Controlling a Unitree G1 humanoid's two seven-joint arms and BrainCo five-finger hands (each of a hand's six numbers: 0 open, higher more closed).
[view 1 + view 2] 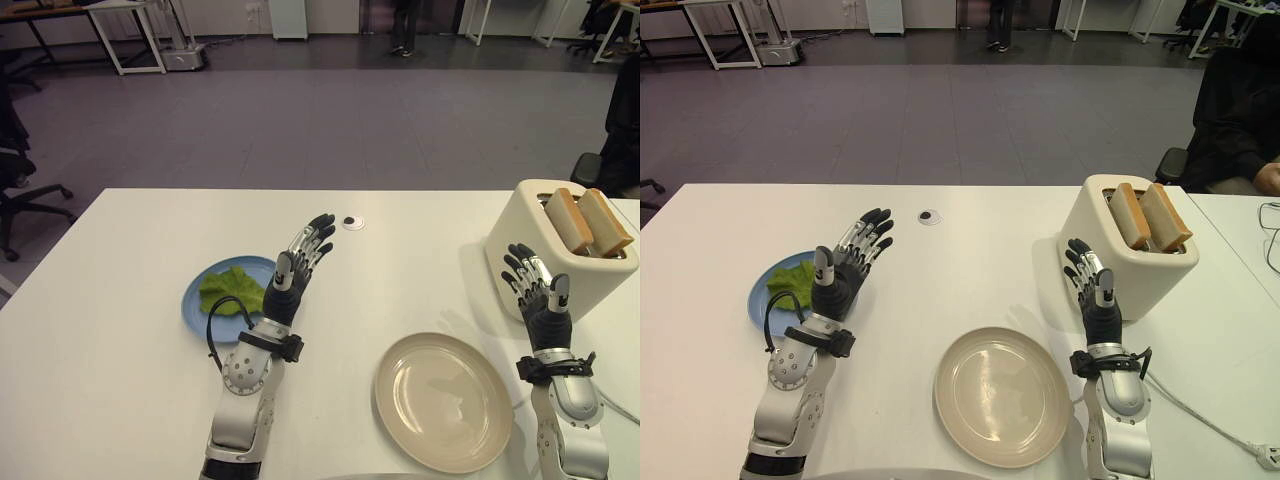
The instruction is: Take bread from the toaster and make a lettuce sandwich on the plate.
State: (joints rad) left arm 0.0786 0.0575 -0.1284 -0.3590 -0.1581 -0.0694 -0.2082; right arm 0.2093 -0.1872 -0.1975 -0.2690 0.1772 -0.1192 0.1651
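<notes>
Two slices of bread [587, 221] stand up out of the cream toaster [560, 268] at the right of the white table. A green lettuce leaf [232, 290] lies on a small blue plate [200, 316] at the left. A bare beige plate [443, 400] sits near the front, right of centre. My left hand [297, 264] hovers open just right of the blue plate, fingers stretched forward and holding nothing. My right hand [536, 288] is open, fingers pointing up, just in front of the toaster's left side and right of the beige plate.
A small white disc with a dark centre [353, 222] lies on the table behind my left hand. A grey cable [1210, 425] runs from the toaster across the table's right front. Office chairs and desks stand on the floor beyond the table.
</notes>
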